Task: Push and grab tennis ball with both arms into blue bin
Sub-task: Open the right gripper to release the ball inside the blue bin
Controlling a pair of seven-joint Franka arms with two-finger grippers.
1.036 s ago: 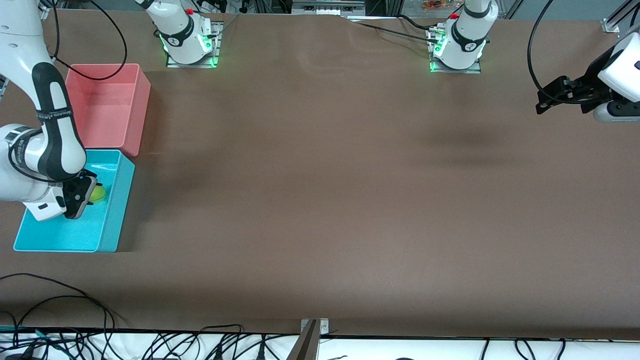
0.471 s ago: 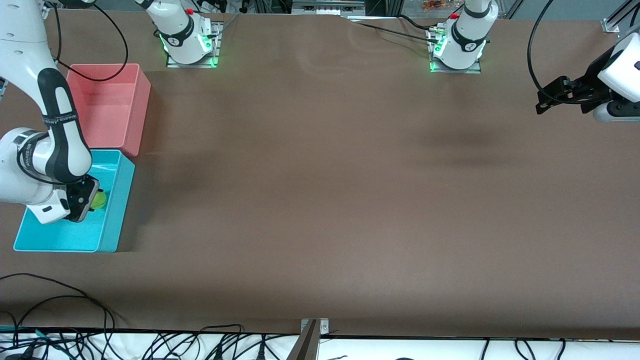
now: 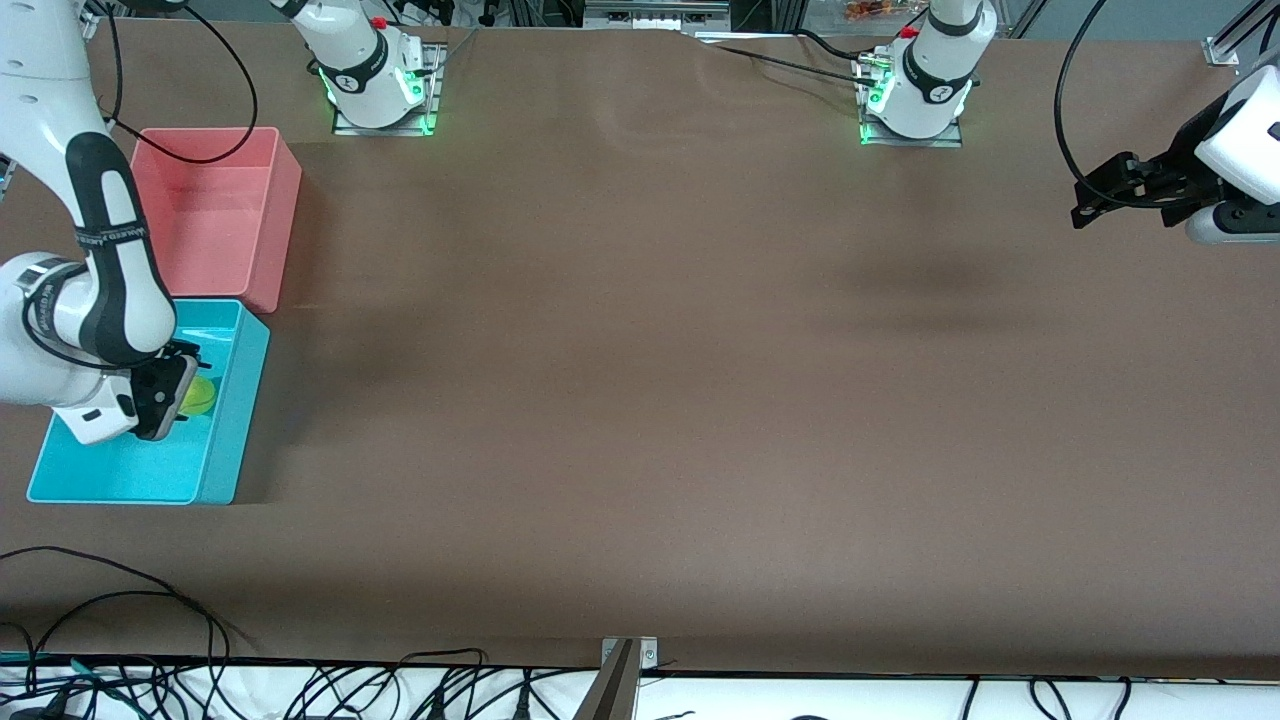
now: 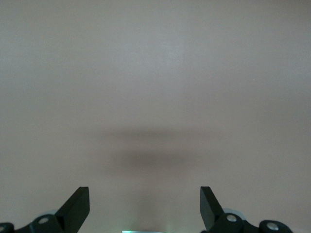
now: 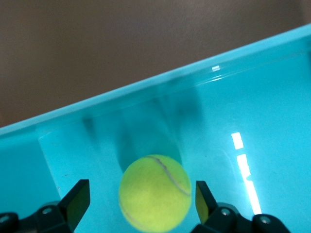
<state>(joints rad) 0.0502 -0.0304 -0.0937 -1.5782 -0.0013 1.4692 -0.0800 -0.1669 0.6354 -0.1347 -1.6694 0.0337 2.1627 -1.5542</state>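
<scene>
Right claw is over the blue bin, fingers spread wide, not touching the tennis ball. Ball is inside the bin, close to the wall at the bin's 3 o'clock in the front view; I can't tell if it has landed on the floor. Left claw waits, open, over bare worktop at the left arm's end. Pink bin sits at the blue bin's 12 o'clock. Risk: ball bounces off the thin wall, or a finger clips the rim on retract.
</scene>
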